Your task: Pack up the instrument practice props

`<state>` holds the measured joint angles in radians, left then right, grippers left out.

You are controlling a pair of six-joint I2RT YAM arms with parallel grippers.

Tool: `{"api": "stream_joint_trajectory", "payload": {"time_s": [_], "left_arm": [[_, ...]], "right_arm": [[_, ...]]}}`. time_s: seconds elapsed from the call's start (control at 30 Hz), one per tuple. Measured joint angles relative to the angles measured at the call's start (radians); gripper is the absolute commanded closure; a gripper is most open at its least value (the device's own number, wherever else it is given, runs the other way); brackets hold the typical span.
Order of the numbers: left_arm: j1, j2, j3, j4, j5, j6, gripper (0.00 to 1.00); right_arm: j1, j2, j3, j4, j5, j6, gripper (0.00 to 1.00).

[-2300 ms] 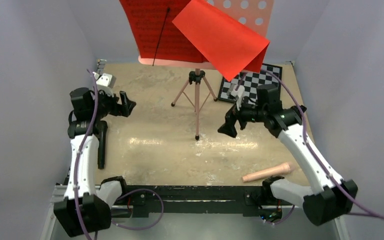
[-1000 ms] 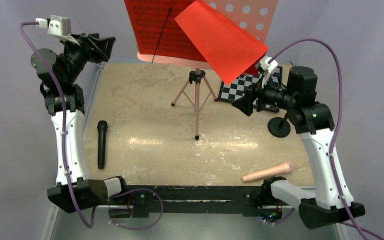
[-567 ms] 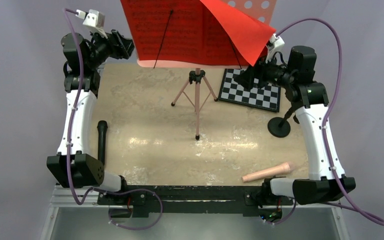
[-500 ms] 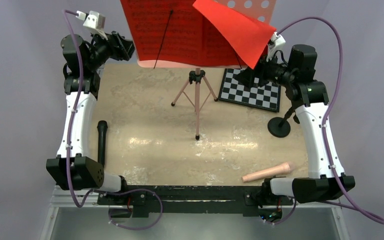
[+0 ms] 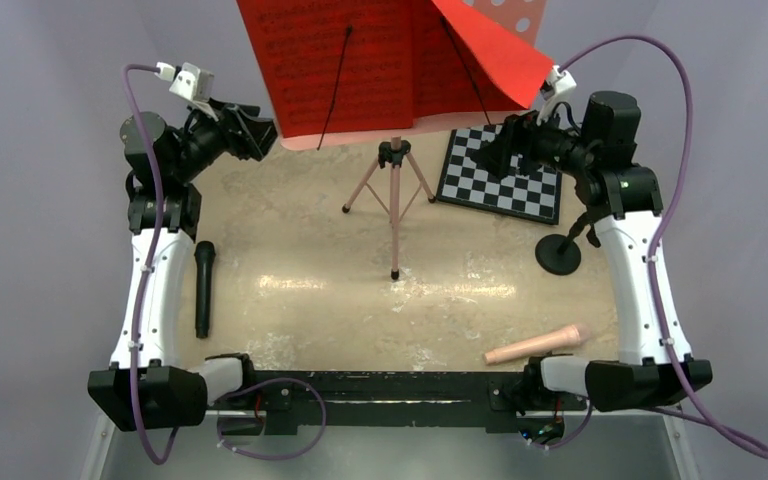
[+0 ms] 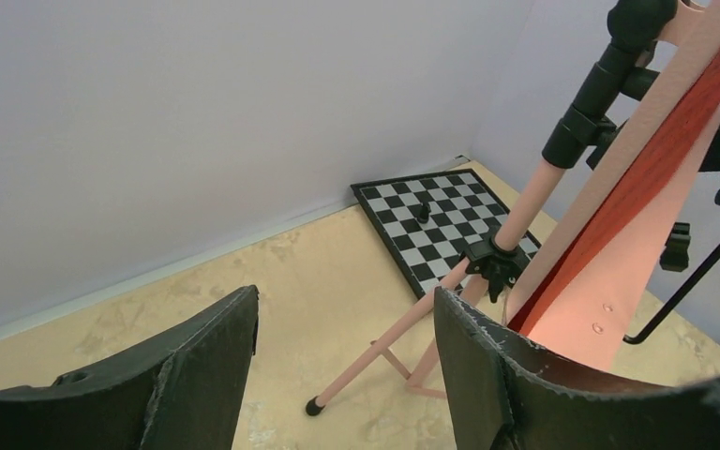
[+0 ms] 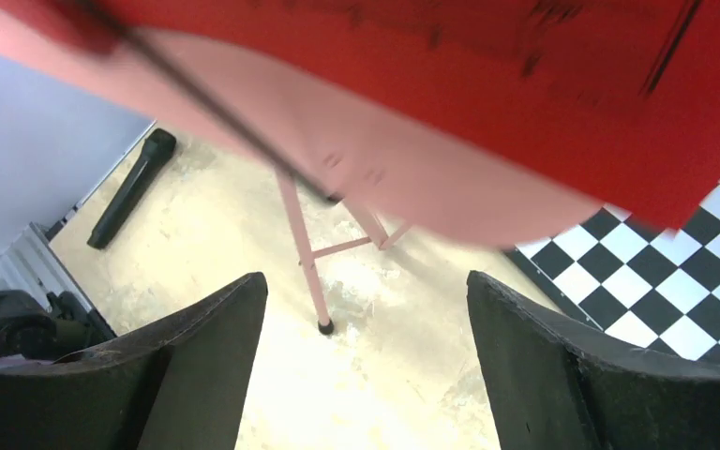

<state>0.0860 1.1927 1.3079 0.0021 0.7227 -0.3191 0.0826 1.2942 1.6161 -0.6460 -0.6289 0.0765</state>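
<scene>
The pink tripod music stand (image 5: 394, 190) stands at the back middle of the table, red sheet-music pages (image 5: 360, 60) on its tray. One loose red page (image 5: 490, 55) hangs bent over the tray's right side. My left gripper (image 5: 255, 135) is open and empty at the tray's lower left corner; its wrist view shows the stand's pole (image 6: 525, 206) and pink tray lip (image 6: 619, 281) past my gripper (image 6: 347, 356). My right gripper (image 5: 490, 158) is open and empty just under the loose page, the red pages (image 7: 525, 94) above my gripper (image 7: 366, 356). The black microphone (image 5: 203, 290) lies at the left. The round-base mic stand (image 5: 558, 255) stands at the right.
A black-and-white chessboard (image 5: 505, 175) lies at the back right, under my right gripper. A pink tapered rod (image 5: 538, 345) lies near the front right edge. Grey walls close in the left, back and right sides. The tripod legs (image 5: 365, 190) spread over the back middle of the table.
Both arms rose to the tray. The loose red page swung up and to the right. In the last half second my left gripper came down and right to the tray's corner.
</scene>
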Motion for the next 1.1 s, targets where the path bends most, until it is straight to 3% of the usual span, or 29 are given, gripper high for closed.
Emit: {"api": "stream_joint_trajectory", "payload": {"time_s": [0.17, 0.3, 0.43, 0.57, 0.8, 1.1], "left_arm": [[-0.003, -0.050, -0.026, -0.053, -0.018, 0.016, 0.19], [0.018, -0.100, -0.027, -0.121, -0.058, 0.050, 0.16], [0.147, -0.143, -0.013, -0.187, -0.012, 0.060, 0.16], [0.256, -0.140, 0.072, -0.261, 0.120, 0.103, 0.16], [0.266, -0.145, 0.171, -0.166, 0.271, 0.039, 0.16], [0.264, -0.101, 0.225, -0.003, 0.296, -0.113, 0.08]], "right_arm": [[0.000, -0.137, -0.063, -0.072, -0.016, -0.064, 0.13], [0.000, -0.294, -0.133, -0.153, -0.085, -0.111, 0.20], [0.037, -0.359, -0.125, -0.169, -0.190, -0.115, 0.22], [0.170, -0.306, -0.021, -0.134, -0.253, -0.114, 0.17], [0.362, -0.119, 0.113, 0.120, -0.270, -0.001, 0.06], [0.610, 0.035, 0.117, 0.362, -0.067, 0.097, 0.01]]}}
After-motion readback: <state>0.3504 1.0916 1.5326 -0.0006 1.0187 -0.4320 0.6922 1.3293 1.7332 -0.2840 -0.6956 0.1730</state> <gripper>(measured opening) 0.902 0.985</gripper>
